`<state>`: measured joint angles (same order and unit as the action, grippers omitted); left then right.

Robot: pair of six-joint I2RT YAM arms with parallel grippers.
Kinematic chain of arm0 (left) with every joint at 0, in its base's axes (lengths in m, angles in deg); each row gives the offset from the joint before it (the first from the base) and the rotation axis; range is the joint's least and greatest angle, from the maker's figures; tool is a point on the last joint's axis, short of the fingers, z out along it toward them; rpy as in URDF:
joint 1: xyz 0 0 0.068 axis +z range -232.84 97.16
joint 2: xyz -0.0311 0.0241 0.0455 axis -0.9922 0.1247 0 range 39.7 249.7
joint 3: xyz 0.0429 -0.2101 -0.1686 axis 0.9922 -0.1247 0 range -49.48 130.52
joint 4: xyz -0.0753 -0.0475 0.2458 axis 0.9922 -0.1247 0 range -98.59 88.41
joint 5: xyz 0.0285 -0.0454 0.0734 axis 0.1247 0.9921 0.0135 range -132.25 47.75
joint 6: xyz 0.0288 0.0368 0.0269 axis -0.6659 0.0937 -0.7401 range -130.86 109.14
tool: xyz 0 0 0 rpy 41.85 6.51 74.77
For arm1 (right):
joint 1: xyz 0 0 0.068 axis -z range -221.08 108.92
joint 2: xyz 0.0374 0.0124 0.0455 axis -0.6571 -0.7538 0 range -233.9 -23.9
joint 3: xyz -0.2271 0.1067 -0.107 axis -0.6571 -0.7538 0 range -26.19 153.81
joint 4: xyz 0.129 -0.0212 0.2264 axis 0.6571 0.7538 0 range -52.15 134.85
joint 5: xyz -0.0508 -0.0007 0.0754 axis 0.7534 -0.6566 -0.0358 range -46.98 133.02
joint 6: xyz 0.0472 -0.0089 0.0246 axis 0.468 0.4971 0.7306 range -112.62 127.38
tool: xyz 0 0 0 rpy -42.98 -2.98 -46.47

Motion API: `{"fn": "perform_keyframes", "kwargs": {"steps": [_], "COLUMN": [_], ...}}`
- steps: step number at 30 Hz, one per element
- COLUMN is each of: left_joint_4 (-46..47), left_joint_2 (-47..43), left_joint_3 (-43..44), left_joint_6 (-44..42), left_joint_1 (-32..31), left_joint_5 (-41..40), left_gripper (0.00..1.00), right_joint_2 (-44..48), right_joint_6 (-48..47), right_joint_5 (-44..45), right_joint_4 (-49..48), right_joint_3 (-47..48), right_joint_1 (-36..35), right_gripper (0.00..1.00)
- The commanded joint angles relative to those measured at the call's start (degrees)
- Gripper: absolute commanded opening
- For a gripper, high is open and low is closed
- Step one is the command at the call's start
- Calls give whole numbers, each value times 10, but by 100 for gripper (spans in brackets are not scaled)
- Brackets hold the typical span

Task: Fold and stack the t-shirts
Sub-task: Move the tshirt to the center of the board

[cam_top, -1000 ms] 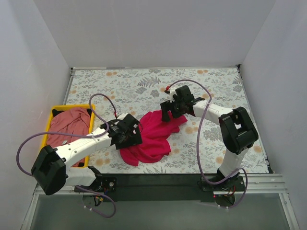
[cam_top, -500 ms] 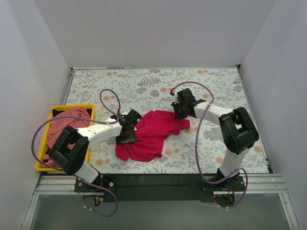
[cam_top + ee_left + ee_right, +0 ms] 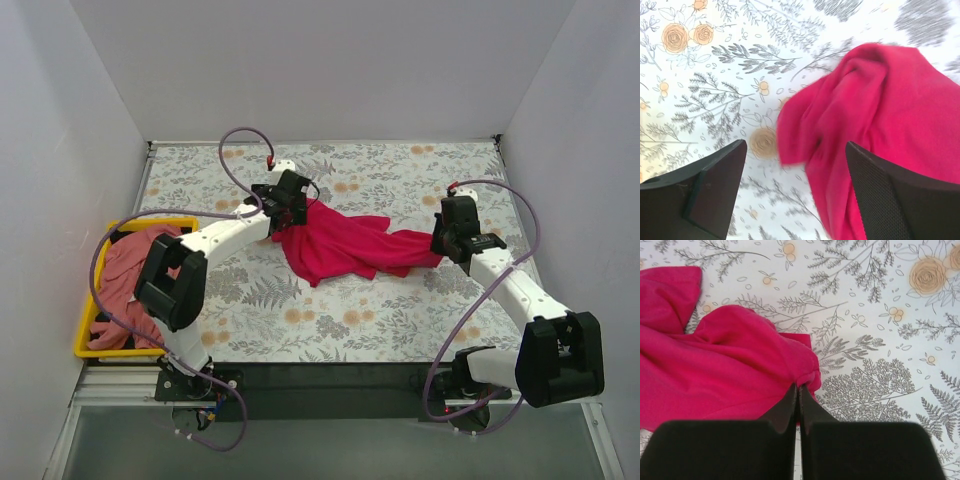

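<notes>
Evidently early: my right gripper (image 3: 797, 390) has its fingers pressed together on an edge of the magenta-red t-shirt (image 3: 345, 248), which stretches rumpled across to my left gripper (image 3: 796, 147), fingers spread astride its other end; the salmon-pink t-shirt (image 3: 135, 265) lies heaped in the yellow bin (image 3: 150, 222) beyond my left fingers, so both folds and the stacking remain.

The left arm (image 3: 225, 232) stretches toward the far edge, its left gripper (image 3: 795, 148) spread wide, while the right arm (image 3: 512, 287) angles along the right edge, its right gripper (image 3: 799, 388) pinched on the magenta-red t-shirt (image 3: 715, 360).
</notes>
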<state>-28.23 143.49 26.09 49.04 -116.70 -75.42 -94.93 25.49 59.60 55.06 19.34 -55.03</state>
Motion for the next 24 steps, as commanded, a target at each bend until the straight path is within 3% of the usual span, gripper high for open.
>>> {"fn": "perform_keyframes", "kwargs": {"steps": [1,5,9,17,24], "left_joint_4": [0,-60,-33,55,74], "left_joint_2": [-106,-191,-226,-171,-92], "left_joint_3": [-24,-139,-222,-235,-201], "left_joint_6": [65,181,249,325,323], "left_joint_1": [-4,-7,-7,-7,-8], "left_joint_5": [32,128,200,217,224], "left_gripper": [81,82,82,74,67], "right_joint_2": [12,5,2,-3,0], "right_joint_6": [13,8,4,-9,-13], "right_joint_5": [7,-17,-42,-62,-61], "right_joint_4": [12,7,-6,-13,-15], "right_joint_3": [-7,2,-3,-11,-16], "right_joint_1": [8,7,6,6,5], "right_gripper": [1,1,1,1,1]}}
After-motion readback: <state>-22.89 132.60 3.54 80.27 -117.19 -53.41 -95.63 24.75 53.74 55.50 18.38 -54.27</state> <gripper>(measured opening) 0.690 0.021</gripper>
